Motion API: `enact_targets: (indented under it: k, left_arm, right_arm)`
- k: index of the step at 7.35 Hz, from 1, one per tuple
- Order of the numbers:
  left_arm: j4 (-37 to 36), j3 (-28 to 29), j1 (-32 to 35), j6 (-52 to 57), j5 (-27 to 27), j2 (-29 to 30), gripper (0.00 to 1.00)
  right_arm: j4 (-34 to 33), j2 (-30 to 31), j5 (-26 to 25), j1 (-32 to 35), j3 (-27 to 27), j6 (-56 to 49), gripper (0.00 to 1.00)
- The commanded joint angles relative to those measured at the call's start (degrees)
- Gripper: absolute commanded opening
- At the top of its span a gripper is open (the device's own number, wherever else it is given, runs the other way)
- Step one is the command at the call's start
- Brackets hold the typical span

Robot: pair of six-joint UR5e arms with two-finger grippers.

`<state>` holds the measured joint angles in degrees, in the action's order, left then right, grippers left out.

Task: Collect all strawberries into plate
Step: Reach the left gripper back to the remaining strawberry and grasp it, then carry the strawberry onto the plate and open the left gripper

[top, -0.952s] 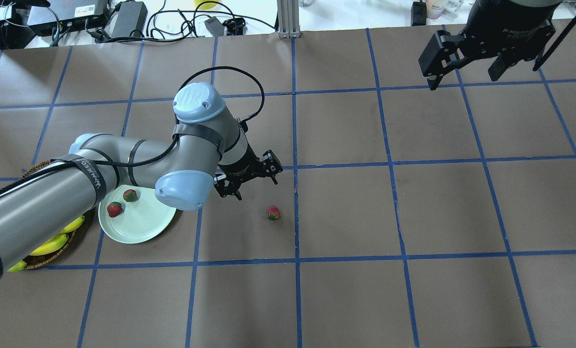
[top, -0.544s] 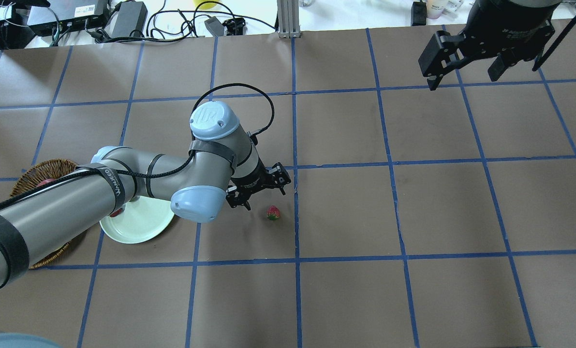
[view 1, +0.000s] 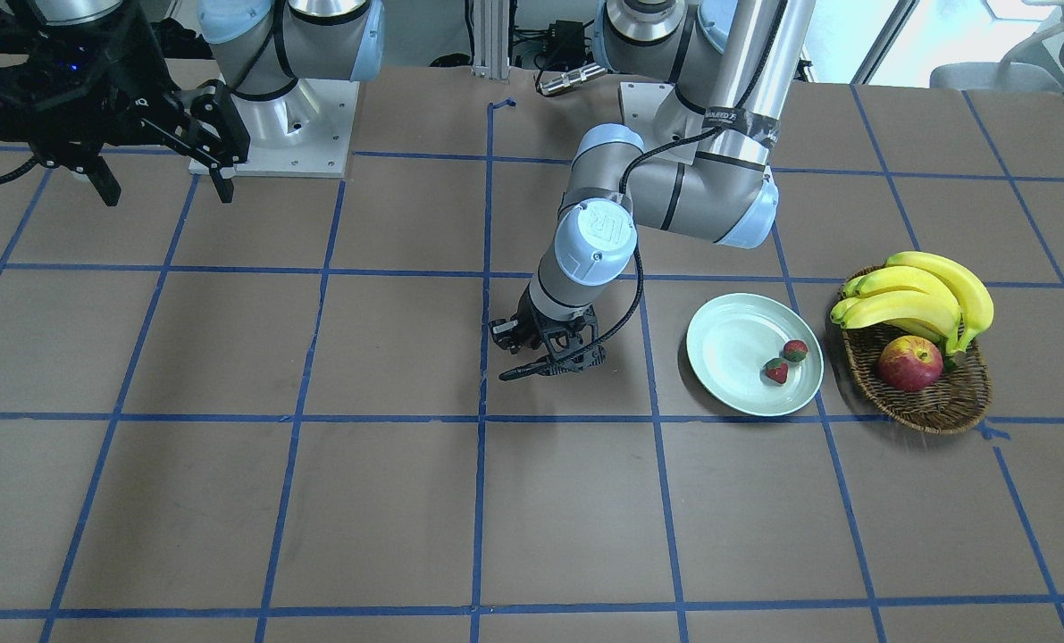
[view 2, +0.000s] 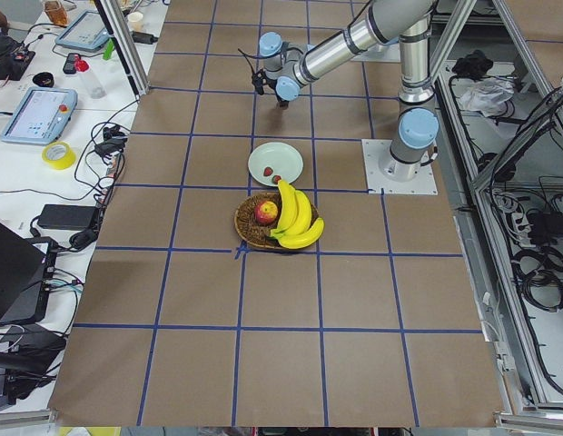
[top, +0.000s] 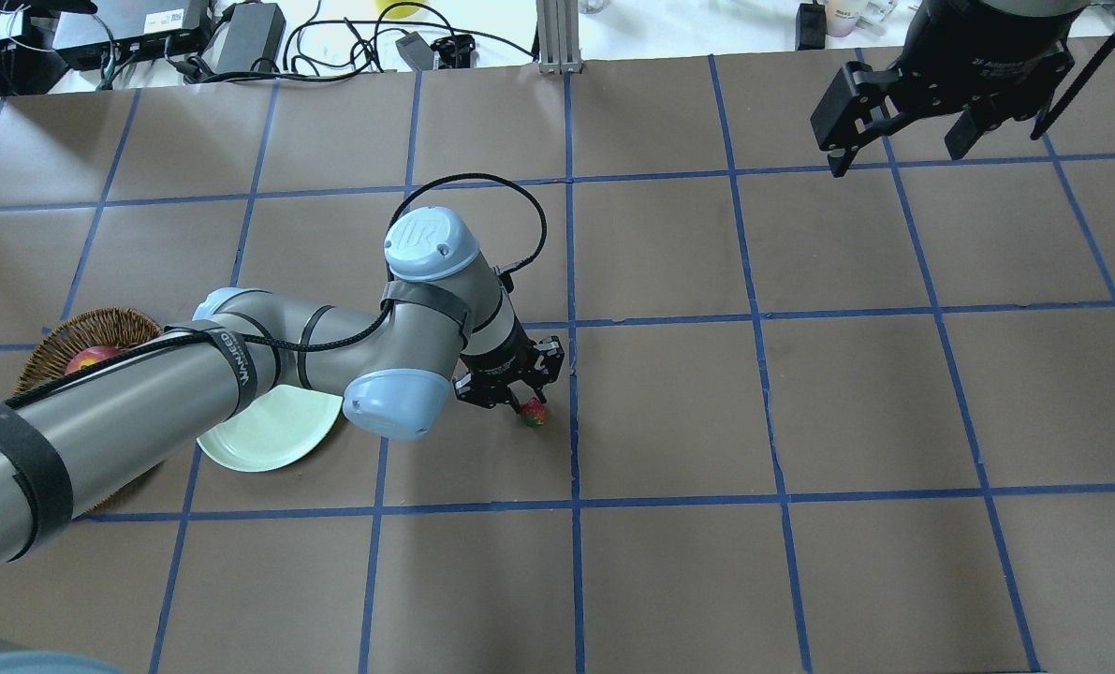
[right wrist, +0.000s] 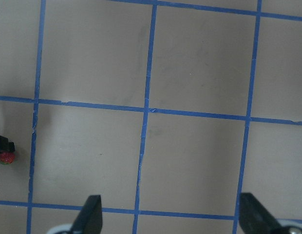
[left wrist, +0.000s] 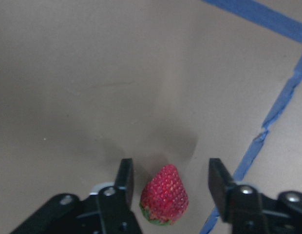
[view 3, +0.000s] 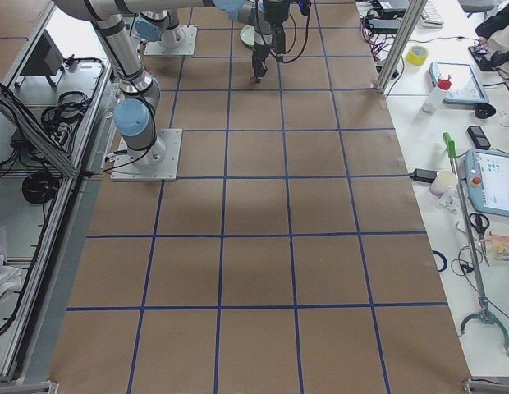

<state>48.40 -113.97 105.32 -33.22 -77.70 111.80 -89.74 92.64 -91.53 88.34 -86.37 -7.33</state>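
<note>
Evidently the left fingers (left wrist: pixel 124 185) stand spread astride the loose strawberry (left wrist: pixel 164 196), bottom centre, ready to pinch it for the plate (view 1: pixel 728 344); right fingers (top: pixel 838 150), upper right, hang spread, idle.

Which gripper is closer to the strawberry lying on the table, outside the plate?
Left. The left gripper straddles the strawberry, with an open finger on each side. The right gripper hangs far off to the robot's right.

From overhead, the left arm (top: pixel 98 421) hides much of the plate (top: pixel 267 440) and basket (top: pixel 98 326); from the front, the left gripper (view 1: pixel 549 362) covers one strawberry (left wrist: pixel 164 195).
</note>
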Motion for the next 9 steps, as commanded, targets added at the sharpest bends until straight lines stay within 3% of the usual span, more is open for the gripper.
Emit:
enact_targets:
  k: [1,3,5,6,9]
  left_arm:
    - [-0.1,0.3,0.1,0.2,-0.5,-1.6,0.0]
    - [0.6,2.8,-1.3,1.5,-3.3,-3.0,0.0]
    - [16.4,11.0,-8.6,15.7,-9.7,-4.4,0.0]
    - [20.5,12.7,-11.7,18.9,-12.5,-5.3,0.0]
    - [21.7,10.3,-19.7,32.0,-15.4,-5.5,0.0]
  right_arm:
    - [0.0,0.0,0.0,0.0,0.0,0.0,1.0]
    - [-0.3,0.0,0.0,0.0,0.0,0.0,1.0]
    - [-1.3,0.0,0.0,0.1,-0.3,-0.1,1.0]
    - [-1.3,0.0,0.0,0.0,-0.2,-0.1,1.0]
    - [-1.4,-0.1,0.0,0.0,-0.3,-0.1,1.0]
